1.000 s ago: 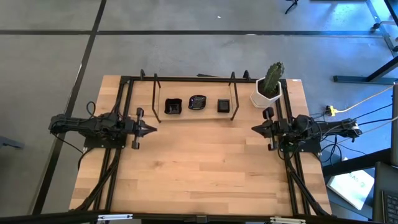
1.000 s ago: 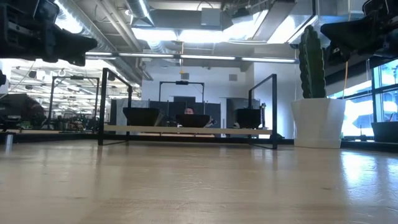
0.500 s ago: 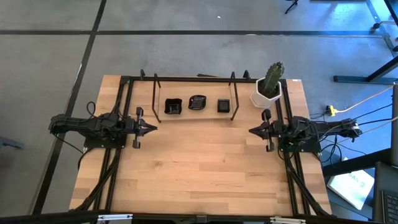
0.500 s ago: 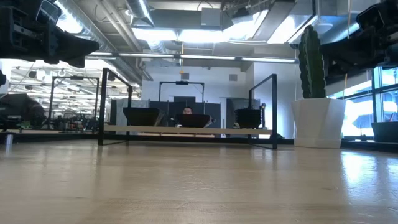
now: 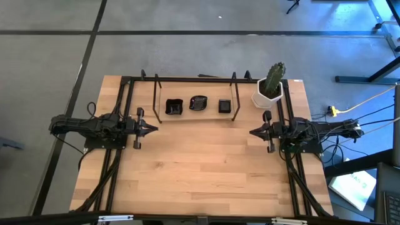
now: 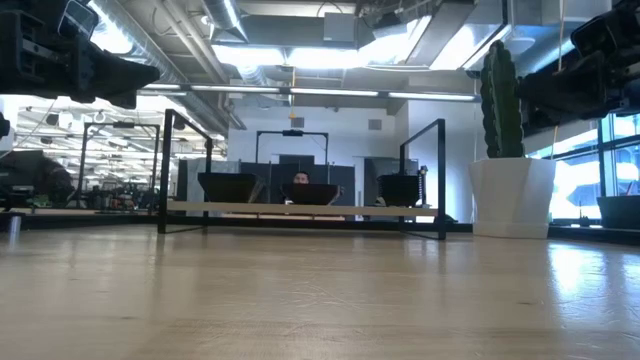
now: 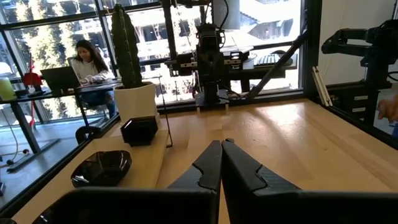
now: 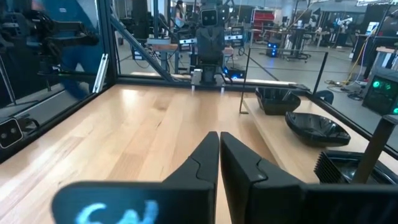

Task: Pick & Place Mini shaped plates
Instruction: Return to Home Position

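Apparently level above the table point(image 5: 200, 169), left tool point(image 5: 155, 129) and right tool point(image 5: 251, 132) face each other, both clenched.

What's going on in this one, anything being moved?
Nothing is being handled. Both arms sit drawn back at the table's sides, with the left tool and right tool shut, empty and pointing inward. The mini shaped plates sit in three black groups on the shelf, near the white cactus pot.
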